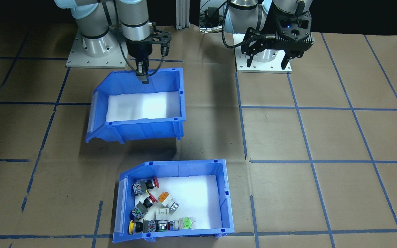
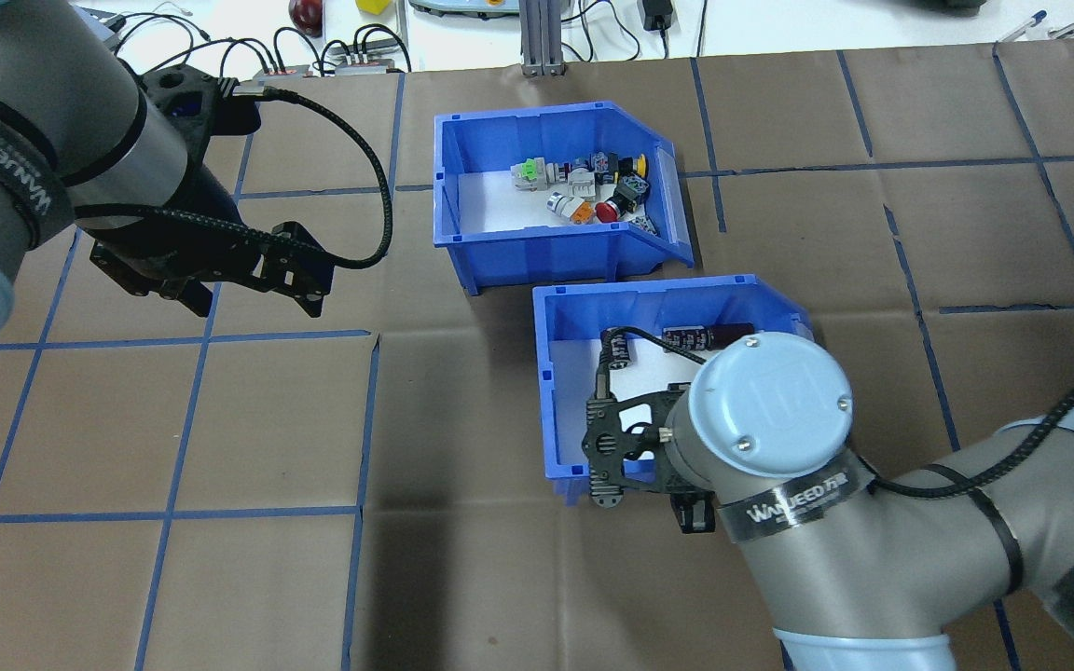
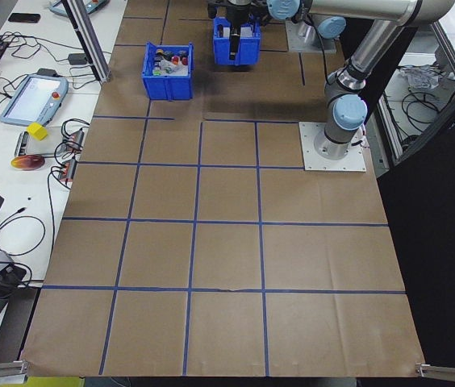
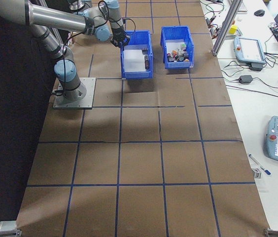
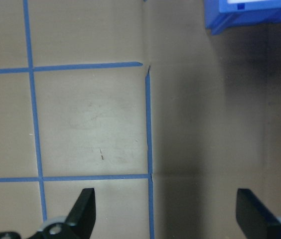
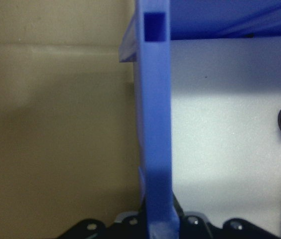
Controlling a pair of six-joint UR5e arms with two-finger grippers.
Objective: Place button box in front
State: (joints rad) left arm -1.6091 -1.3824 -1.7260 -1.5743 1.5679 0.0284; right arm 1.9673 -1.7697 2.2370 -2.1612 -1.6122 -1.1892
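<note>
In the overhead view, going left to right: the left gripper (image 2: 239,284) hangs over bare brown table (image 2: 220,559) at the far left, its fingers spread wide with nothing between them; its wrist camera shows only paper and blue tape lines (image 5: 148,149) below the two open fingertips. It is well apart from both bins.

Further right and at the far side of the table sits the button box (image 2: 556,252), its long axis running left to right, the sloped cut-away end pointing right, and the coloured push-buttons (image 2: 593,186) bunched toward that end on the white liner.

Nearer the robot and a little to the right lies the other blue bin (image 2: 560,410), holding a few dark cylinders (image 2: 691,334). The right gripper (image 1: 143,74) is closed on this bin's near wall, one finger inside and one outside; the wrist view shows the blue wall (image 6: 154,124) running straight up from between the jaws. From the front camera this bin appears to hang slightly raised, casting a shadow below.

So the right arm is the nearer one to the button box, which lies beyond and just left of its pincer, but that pincer is occupied with the wrong-looking bin.
</note>
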